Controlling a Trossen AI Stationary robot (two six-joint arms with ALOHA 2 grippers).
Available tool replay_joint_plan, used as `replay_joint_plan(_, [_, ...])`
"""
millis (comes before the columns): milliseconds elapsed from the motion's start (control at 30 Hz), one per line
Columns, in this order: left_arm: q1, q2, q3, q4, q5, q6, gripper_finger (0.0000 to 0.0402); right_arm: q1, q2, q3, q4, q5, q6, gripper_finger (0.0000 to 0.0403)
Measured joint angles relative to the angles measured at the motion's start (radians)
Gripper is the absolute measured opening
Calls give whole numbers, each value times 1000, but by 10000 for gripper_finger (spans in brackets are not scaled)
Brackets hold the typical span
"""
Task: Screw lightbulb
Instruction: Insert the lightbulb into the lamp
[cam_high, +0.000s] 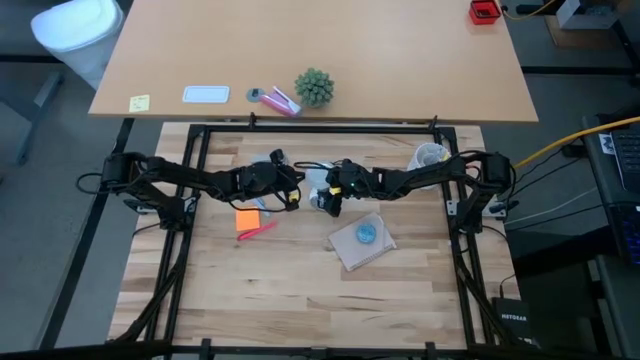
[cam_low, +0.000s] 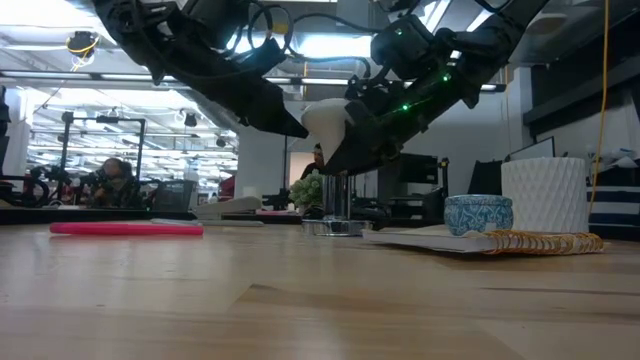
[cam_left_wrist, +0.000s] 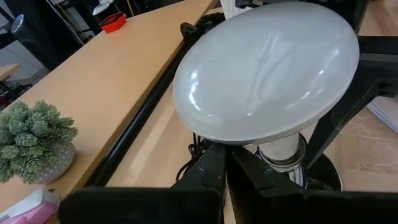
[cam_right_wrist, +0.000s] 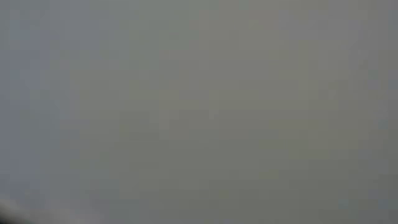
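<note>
The lightbulb (cam_left_wrist: 267, 68), a frosted white globe, stands upright at the table's middle with its neck (cam_left_wrist: 281, 149) in the round shiny socket (cam_low: 335, 228). My left gripper (cam_left_wrist: 219, 165) is shut and comes from the table's left, its tips at the globe's lower side. My right gripper (cam_low: 345, 140) comes slanting down from the right. It is open, with one dark finger (cam_left_wrist: 339, 118) on each side of the globe. I cannot tell whether they touch it. The right wrist view is filled with plain grey. My left gripper rests its shut fingertips (cam_left_wrist: 211, 158) against the lower side of the globe (cam_left_wrist: 205, 134), coming nearly level from the table's left. The bulb stays upright, its neck in the socket. The globe's rim hides the exact spot of touch.
An orange note pad (cam_high: 250, 217) and a pink pen (cam_low: 125, 228) lie to the near left of the socket. A notebook (cam_high: 360, 245) bearing a small blue pot (cam_low: 478, 213) lies to the near right. A white cup (cam_low: 545, 195) stands at the far right.
</note>
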Motion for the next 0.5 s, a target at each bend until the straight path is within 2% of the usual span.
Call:
replay_joint_plan(233, [0, 0, 0, 2, 1, 0, 4, 0, 0, 0, -2, -1, 1, 236])
replay_joint_plan(500, [-1, 0, 0, 1, 2, 0, 4, 0, 0, 0, -2, -51, 1, 236])
